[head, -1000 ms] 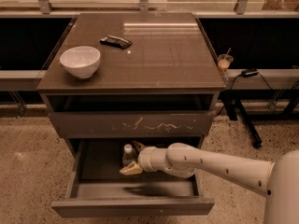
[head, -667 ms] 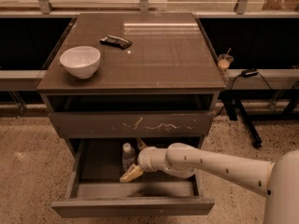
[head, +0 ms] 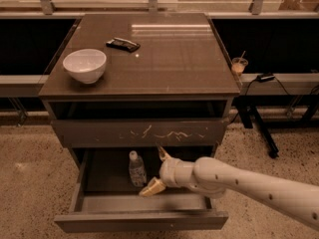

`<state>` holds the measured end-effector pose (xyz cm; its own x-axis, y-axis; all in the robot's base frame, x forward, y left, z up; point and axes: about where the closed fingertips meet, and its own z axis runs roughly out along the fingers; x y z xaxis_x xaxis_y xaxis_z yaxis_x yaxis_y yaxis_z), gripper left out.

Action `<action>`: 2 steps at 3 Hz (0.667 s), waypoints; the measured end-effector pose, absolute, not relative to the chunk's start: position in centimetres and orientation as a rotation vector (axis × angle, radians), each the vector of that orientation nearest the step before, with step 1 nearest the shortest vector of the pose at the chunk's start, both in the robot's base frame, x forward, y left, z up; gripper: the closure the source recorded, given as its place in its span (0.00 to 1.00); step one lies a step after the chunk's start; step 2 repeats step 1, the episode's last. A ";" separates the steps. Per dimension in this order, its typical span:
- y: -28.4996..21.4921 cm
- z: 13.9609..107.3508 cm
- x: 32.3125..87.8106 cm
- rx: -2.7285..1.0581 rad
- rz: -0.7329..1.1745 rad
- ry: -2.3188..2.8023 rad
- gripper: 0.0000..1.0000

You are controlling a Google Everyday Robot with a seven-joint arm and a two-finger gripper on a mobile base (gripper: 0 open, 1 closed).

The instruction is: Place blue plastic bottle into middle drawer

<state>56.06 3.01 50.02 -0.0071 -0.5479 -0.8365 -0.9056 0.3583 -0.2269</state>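
White rounded arm (head: 249, 185), dark dots; tan fingers (head: 152, 187); gripper (head: 151, 171) over drawer (head: 139, 222).

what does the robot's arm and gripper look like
The arm is a smooth, off-white tube with rounded joints and a row of small dark dots along it; no cables show. The gripper, in the open drawer beside the bottle, has two pale tan, tapered fingers on a round white wrist.

White bowl (head: 84, 65), black packet (head: 123, 44) on cabinet (head: 174, 59)
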 end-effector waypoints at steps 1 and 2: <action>0.4 50.2 55.8 -1.270 0.449 1.704 0.00; 0.4 50.2 55.8 -1.270 0.449 1.704 0.00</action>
